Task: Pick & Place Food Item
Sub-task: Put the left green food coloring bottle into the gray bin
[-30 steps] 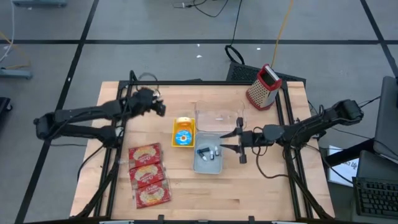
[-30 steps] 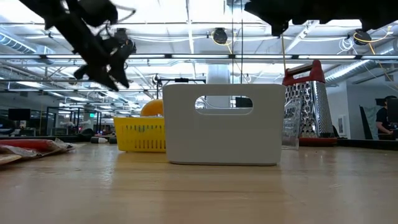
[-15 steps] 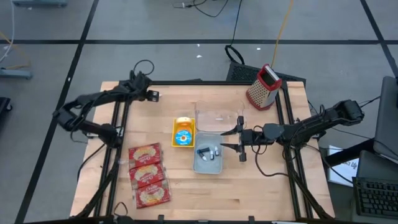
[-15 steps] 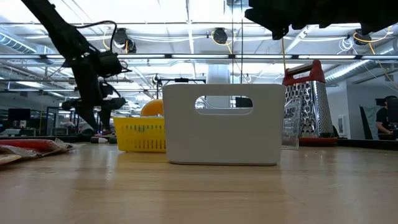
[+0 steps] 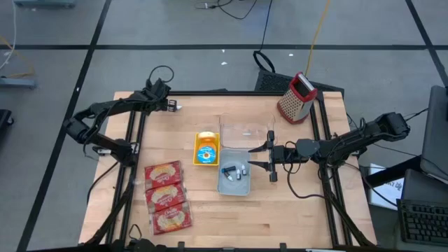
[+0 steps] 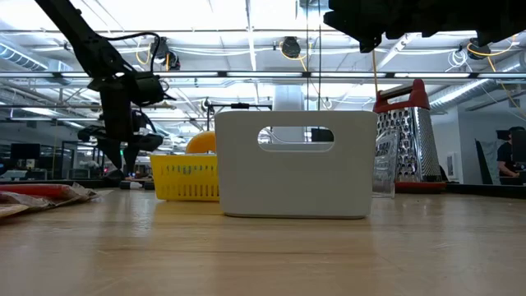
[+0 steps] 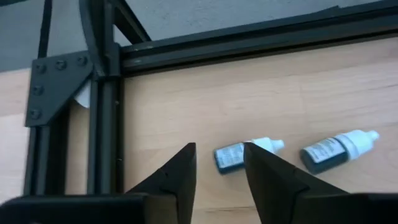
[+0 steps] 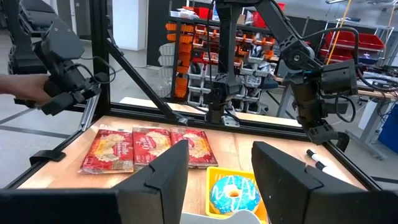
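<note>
A frosted donut [image 5: 206, 154] lies in a yellow basket [image 5: 206, 136] at mid-table. Three red snack packets [image 5: 166, 196] lie flat near the left front. My left gripper [image 7: 217, 149] is down at the far left corner, open, over a small dark bottle with a white cap [image 7: 227, 158]. That bottle lies on the wood, and a second bottle [image 7: 336, 149] lies beside it. My right gripper [image 5: 264, 157] hovers open over the white bin [image 5: 234, 185], pointing level toward the table's left, with nothing between its fingers. My left gripper comes down slanting over the nearer bottle, and one finger [image 7: 264, 168] stands in front of the bottle's middle. Whether a finger touches the bottle I cannot tell. The bottle lies flat on the table.
The white bin holds a few small bottles. A clear container [image 5: 245, 131] stands just behind it. A red-topped grater [image 5: 297, 98] stands at the far right. Black frame rails [image 7: 102, 124] run along the table's left and far edges, close to my left gripper.
My left arm has swung from above the table's left-middle toward the far edge and sunk, tipping its gripper down near the far left corner; in the last half second it has barely moved.
</note>
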Available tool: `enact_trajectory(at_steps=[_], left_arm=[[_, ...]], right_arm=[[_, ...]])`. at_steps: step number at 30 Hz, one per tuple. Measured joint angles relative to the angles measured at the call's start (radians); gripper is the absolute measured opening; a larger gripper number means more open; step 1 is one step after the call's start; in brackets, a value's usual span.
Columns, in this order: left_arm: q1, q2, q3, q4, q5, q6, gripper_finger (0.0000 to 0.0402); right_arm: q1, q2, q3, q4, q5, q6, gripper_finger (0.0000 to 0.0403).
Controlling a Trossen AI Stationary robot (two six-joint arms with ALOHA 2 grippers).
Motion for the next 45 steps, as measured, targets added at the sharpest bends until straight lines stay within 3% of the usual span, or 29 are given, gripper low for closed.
enact_trajectory(at_steps=[6,14,29,34,45], left_arm=[[-0.026,0.059,0.001,0.070,-0.028,-0.056,0.0091],[-0.029,0.099,0.023,0.086,-0.106,-0.131,0.0005],[-0.038,0.099,0.024,0.059,-0.071,-0.102,0.0003],[-0.056,0.099,0.036,0.057,0.047,-0.183,0.0002],[-0.042,0.108,0.036,0.094,-0.033,-0.265,0.0001]], right_arm=[[0.000,0.000,0.000,0.000,0.000,0.001,0.0164],[0.000,0.000,0.000,-0.008,-0.001,0.040,0.0162],[0.001,0.000,0.000,-0.007,-0.003,0.046,0.0158],[0.001,0.000,0.000,-0.007,-0.003,0.046,0.0160],[0.001,0.000,0.000,-0.007,-0.004,0.046,0.0157]])
